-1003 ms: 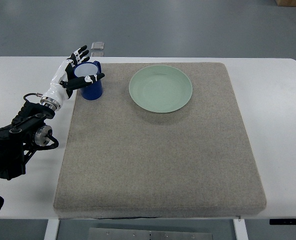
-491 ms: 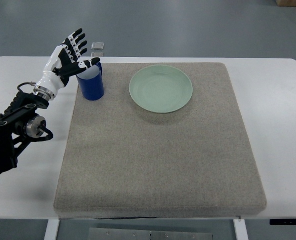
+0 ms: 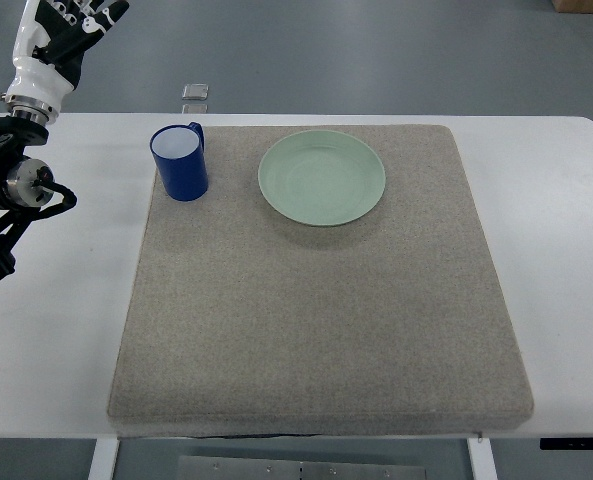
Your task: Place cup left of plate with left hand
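Observation:
A blue cup (image 3: 181, 163) with a white inside stands upright on the grey mat (image 3: 316, 300), its handle pointing away from me and to the right. It sits just left of the pale green plate (image 3: 322, 177), a small gap between them. My left hand (image 3: 64, 22) is raised at the top left corner, well away from the cup, fingers spread and holding nothing. Its fingertips are partly cut off by the picture's top edge.
The mat lies on a white table (image 3: 46, 320). Two small clear pieces (image 3: 196, 96) lie at the table's far edge behind the cup. My left arm's dark joints (image 3: 6, 190) hang over the table's left side.
My left hand has let go of the cup and lifted up and away to the far left. The cup stays standing where it was.

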`<action>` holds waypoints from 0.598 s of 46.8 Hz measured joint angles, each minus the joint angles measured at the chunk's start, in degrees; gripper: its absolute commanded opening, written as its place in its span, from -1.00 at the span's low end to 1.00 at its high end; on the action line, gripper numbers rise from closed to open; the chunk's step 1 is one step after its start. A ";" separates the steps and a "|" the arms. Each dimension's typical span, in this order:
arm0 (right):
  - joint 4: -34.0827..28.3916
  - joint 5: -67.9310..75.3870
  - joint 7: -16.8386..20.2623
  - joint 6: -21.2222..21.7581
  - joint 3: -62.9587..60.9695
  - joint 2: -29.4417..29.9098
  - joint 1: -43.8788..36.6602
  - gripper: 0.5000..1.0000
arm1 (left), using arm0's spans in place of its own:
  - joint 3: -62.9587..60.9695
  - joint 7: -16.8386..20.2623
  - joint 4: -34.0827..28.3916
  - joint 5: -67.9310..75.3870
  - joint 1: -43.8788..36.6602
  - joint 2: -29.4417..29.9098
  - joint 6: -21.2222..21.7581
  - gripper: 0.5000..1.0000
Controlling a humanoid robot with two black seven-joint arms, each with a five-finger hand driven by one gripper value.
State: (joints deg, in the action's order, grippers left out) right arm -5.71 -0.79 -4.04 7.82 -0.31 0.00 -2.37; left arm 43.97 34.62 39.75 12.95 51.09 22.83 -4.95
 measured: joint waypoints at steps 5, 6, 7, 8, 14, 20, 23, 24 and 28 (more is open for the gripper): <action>0.00 0.00 0.00 0.00 0.03 0.00 0.01 0.73 | -0.41 -4.09 -1.66 -5.37 2.44 -0.63 0.85 0.98; 0.00 0.00 0.00 0.00 0.04 0.00 0.00 0.73 | -0.43 -4.84 -1.97 -6.32 2.68 -1.10 1.05 0.98; 0.00 0.00 0.00 0.00 0.02 0.00 -0.01 0.73 | -0.45 -5.55 -2.35 -7.30 2.87 -1.75 1.26 0.98; 0.00 0.00 -0.01 0.00 0.02 0.00 0.00 0.73 | -0.48 -6.00 -2.68 -7.94 2.98 -2.14 1.36 0.98; 0.00 0.00 0.00 0.00 0.02 0.00 0.02 0.73 | -0.48 -7.92 -5.17 -10.84 4.26 -3.82 1.69 0.98; -0.02 0.00 0.00 0.00 0.01 0.00 0.01 0.73 | -0.48 -11.33 -7.34 -12.99 4.50 -5.38 1.65 0.98; -0.02 0.00 0.00 0.00 0.01 0.00 0.00 0.73 | -0.48 -12.78 -8.11 -14.13 4.51 -6.25 1.63 0.98; -0.02 0.00 0.00 0.00 0.01 0.00 0.01 0.73 | -0.48 -13.21 -8.32 -14.47 4.51 -6.49 1.62 0.98; -0.01 0.00 0.00 0.00 0.01 0.00 -0.01 0.73 | -0.48 -14.12 -8.63 -15.47 4.53 -6.81 1.37 0.98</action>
State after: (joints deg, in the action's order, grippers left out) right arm -5.72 -0.79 -4.04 7.82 -0.30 0.00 -2.38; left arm 43.50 20.50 31.12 -2.52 55.62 16.03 -3.58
